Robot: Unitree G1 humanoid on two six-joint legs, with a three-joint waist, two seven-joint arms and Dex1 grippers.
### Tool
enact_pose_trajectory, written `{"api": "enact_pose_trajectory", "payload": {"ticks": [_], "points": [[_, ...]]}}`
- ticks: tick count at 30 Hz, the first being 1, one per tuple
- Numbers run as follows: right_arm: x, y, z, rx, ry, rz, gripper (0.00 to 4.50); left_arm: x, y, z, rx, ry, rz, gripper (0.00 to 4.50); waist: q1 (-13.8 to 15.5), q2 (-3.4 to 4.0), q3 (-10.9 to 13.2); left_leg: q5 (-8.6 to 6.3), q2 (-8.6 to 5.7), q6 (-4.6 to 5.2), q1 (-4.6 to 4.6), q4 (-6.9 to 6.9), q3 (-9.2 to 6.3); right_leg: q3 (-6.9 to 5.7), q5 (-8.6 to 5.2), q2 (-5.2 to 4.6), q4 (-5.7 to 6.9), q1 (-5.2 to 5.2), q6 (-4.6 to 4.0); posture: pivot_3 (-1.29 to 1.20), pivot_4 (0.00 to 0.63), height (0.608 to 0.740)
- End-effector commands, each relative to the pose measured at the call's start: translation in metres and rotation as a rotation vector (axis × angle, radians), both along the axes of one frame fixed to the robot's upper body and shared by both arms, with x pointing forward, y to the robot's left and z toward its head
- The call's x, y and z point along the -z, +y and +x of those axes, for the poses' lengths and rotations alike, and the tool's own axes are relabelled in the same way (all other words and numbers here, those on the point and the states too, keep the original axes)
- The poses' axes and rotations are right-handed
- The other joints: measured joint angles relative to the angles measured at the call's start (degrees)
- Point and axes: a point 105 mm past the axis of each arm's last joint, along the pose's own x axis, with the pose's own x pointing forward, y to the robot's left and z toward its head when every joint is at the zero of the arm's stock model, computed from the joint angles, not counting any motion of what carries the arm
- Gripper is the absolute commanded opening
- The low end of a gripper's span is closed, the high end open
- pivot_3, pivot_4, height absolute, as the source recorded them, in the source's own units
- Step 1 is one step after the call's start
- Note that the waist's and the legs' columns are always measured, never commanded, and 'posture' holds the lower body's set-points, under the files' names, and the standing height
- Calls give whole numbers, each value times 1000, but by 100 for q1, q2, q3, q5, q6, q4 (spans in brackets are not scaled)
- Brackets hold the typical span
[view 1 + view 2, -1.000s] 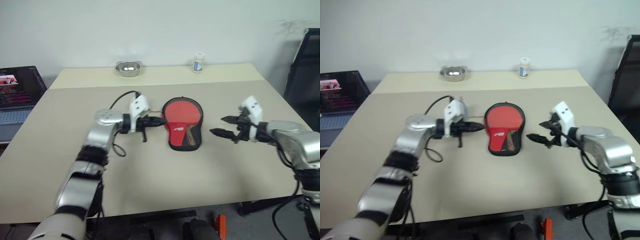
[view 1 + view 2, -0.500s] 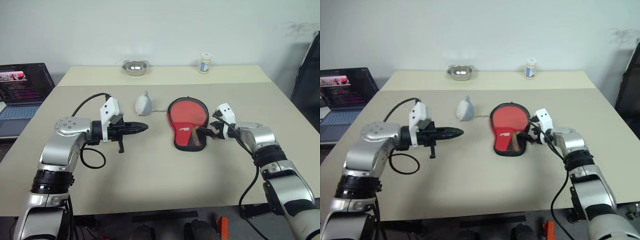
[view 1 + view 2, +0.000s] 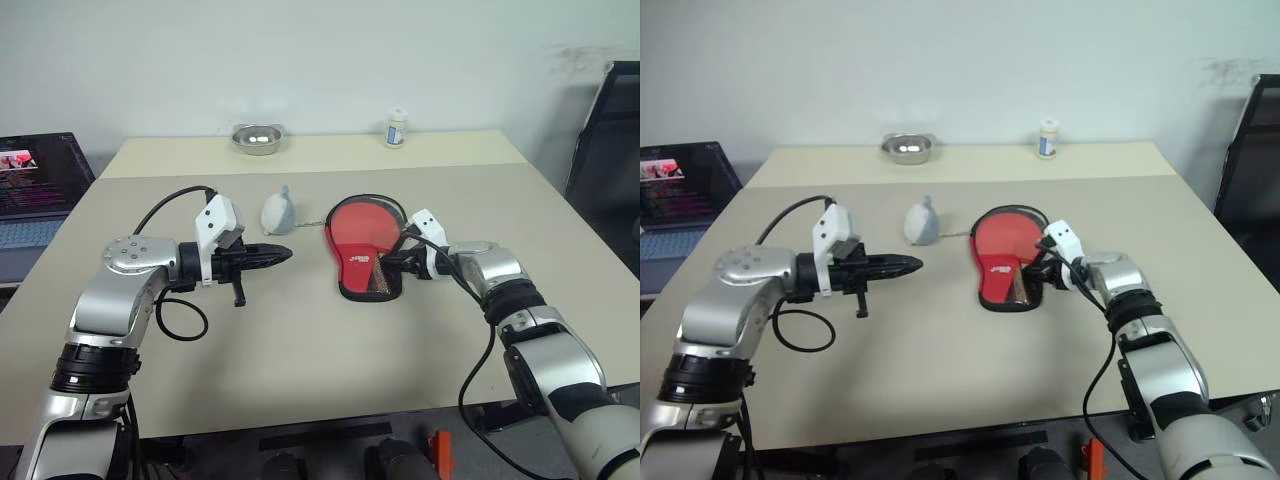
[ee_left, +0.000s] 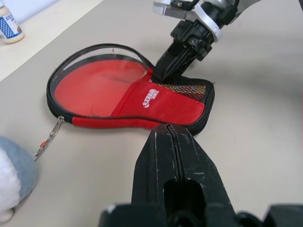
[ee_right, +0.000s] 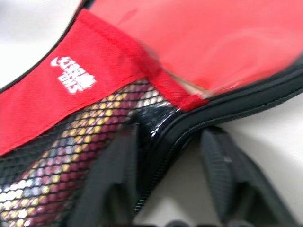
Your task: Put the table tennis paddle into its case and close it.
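The soft paddle-shaped zip case (image 3: 366,250), red face with a white logo and black mesh pocket, lies flat around the middle of the beige table (image 3: 300,340), and the table tennis paddle's round red rubber face (image 4: 97,80) shows through the clear plastic window on the round end. The paddle's handle is tucked under the mesh pocket, but you can plainly make it out. A thin zip pull chain (image 4: 49,137) trails off the case rim toward a small grey-white lump (image 3: 277,210) just beside the case.

The right gripper (image 3: 393,262) is at the case's edge by the mesh pocket. Its two black fingers (image 5: 227,175) straddle the black zipped rim, one on the mesh side and one outside, partly closed around it. Can't tell if they're really pinching it.

The left gripper (image 3: 280,254) hangs on the other side of the lump from the case, fingers pressed together, holding nothing.

Far behind the case, a small steel bowl (image 3: 256,137) and a little white bottle (image 3: 397,128) stand near the table's back edge. A laptop (image 3: 30,190) is cut off by the frame edge.
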Motion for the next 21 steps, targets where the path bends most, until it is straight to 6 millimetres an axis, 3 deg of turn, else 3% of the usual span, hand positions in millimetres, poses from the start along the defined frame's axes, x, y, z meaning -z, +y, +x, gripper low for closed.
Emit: {"api": "enact_pose_trajectory", "payload": {"ticks": [1,3,8,12,16,21], "points": [[16,12,-8,7,120,58,552,-6,6,-9,12,-19,31,0,-34,0,-1,0,0,0,8,-1,1,2,-1,0,1,4,2,0,150,740],[3,28,-10,-33,137,146,59,-2,11,-17,35,21,40,0,-71,-1,-1,0,1,0,19,-4,2,4,-3,4,2,10,4,0,150,740],[-18,63,-34,-183,195,268,27,10,20,-42,112,111,83,0,-81,0,-1,0,29,-1,-7,-10,1,4,10,17,0,-17,-30,0,150,740],[-11,77,-64,-249,242,280,27,21,36,-55,120,170,150,0,-47,1,0,-2,61,-4,-18,-12,1,-2,7,47,-2,-29,-37,0,150,740],[0,79,-96,-264,283,275,27,24,28,-65,163,185,127,0,32,2,0,-9,71,-14,-23,-14,-3,-10,-1,57,-2,-33,-47,0,150,740],[10,60,-131,-244,321,247,27,40,13,-83,228,236,111,0,67,1,0,-25,69,-41,-23,-7,4,-3,-17,56,-8,-31,-20,0,150,740]]}}
